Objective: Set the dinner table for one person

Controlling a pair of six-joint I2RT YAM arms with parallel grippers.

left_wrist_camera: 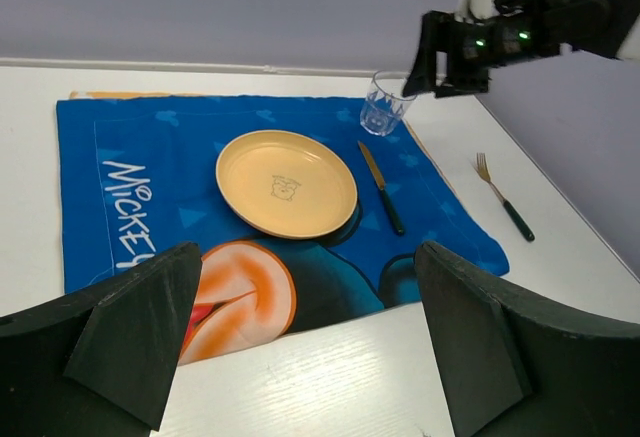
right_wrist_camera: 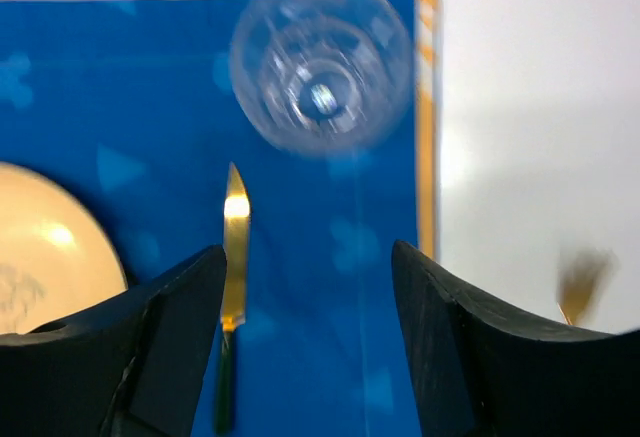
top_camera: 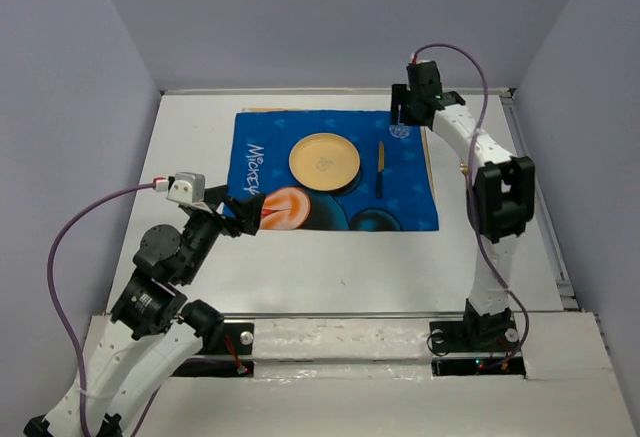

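The white dinner table [top_camera: 330, 267] bears a blue Mickey placemat [top_camera: 410, 207]. On the mat lie a yellow plate [top_camera: 324, 161], a gold-bladed knife with a dark handle [top_camera: 380, 169] to the plate's right, and a clear glass [top_camera: 400, 129] upright at the mat's far right corner. A fork [left_wrist_camera: 505, 197] lies on the bare table right of the mat. My right gripper [right_wrist_camera: 308, 267] is open and empty, above the mat just short of the glass [right_wrist_camera: 322, 60]. My left gripper [left_wrist_camera: 308, 287] is open and empty over the table at the mat's near left edge.
Grey walls close the table in at the back and on both sides. A thin metal rim [top_camera: 560, 257] runs along the right edge. The right arm [top_camera: 495, 197] stands over the table right of the mat, above the fork.
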